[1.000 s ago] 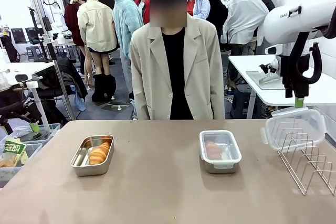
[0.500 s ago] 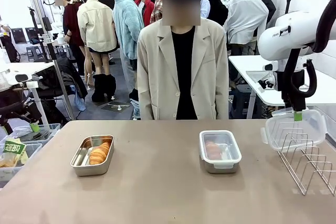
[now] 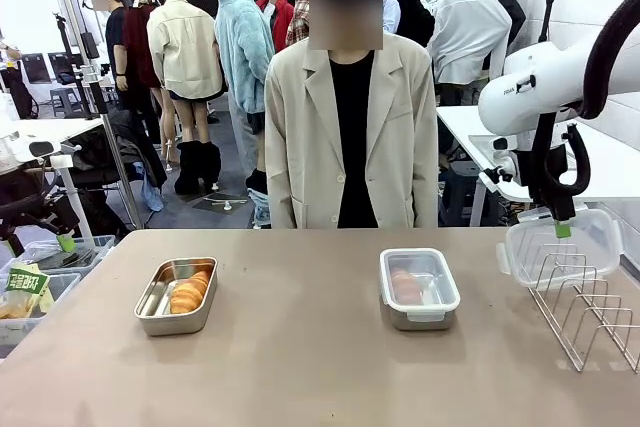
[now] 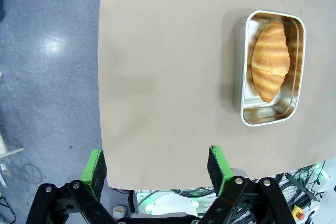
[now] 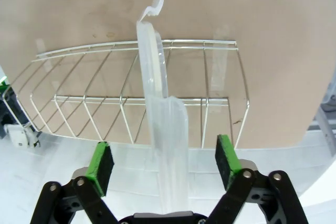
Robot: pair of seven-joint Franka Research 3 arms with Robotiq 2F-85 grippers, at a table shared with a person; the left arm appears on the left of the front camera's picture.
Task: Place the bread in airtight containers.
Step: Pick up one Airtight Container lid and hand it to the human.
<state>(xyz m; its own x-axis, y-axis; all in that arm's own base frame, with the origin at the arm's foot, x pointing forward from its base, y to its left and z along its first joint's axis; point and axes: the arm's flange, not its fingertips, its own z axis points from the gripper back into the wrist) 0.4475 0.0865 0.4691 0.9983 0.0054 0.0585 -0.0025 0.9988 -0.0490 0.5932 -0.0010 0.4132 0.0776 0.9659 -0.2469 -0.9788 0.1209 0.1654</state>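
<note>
Now, right gripper (image 5: 164,163) spread wide astride the clear lid (image 5: 157,98) upright in the wire rack (image 5: 73,108), lower frame: should pinch squarely on its rim, lift straight, then cover the open tin (image 3: 176,296) holding bread (image 3: 189,293), lower left.

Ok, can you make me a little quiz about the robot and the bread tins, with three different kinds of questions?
1. True or false: the open tin on the robot's left has a bread roll in it.
2. Which tin has a clear lid on? A) the one on the robot's left B) the closed tin nearer the wire rack C) both
3. Fill in: the spare lid stands on edge in the wire ____, with the right gripper open just above it.

Key:
1. True
2. B
3. rack
</note>
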